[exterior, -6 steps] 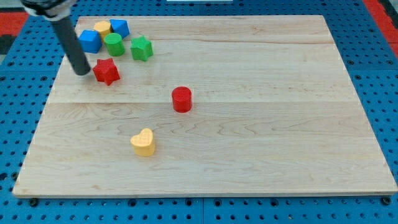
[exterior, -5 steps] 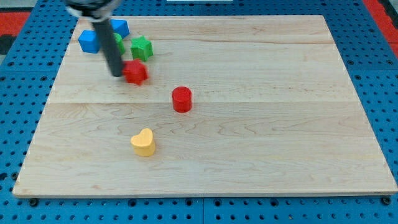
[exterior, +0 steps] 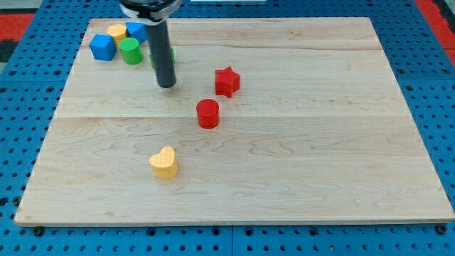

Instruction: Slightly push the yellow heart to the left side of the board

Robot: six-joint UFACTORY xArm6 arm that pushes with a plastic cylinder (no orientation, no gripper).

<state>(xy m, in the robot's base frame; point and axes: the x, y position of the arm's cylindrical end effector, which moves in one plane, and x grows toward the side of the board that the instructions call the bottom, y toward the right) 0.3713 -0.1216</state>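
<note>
The yellow heart [exterior: 164, 162] sits unmoved near the board's [exterior: 320, 185] bottom edge, left of centre, nothing touching it. Beyond it the red cylinder [exterior: 207, 114] has also stayed put. The red star [exterior: 227, 81] has been shoved rightward, now above-right of the cylinder. My tip [exterior: 166, 85] has swept right from the top-left cluster, well apart from the heart; there are no fingers. The heart's push has not begun.

Near the board's [exterior: 298, 178] top left corner we see a tight cluster: a cube, a triangular block, a cylinder [exterior: 130, 51] and another block [exterior: 116, 32]. Our tip [exterior: 166, 84] stands just right of it. Further right lies a star [exterior: 227, 81], with a second cylinder [exterior: 207, 114] just below. The heart [exterior: 164, 163] lies toward the bottom edge, left of centre.
</note>
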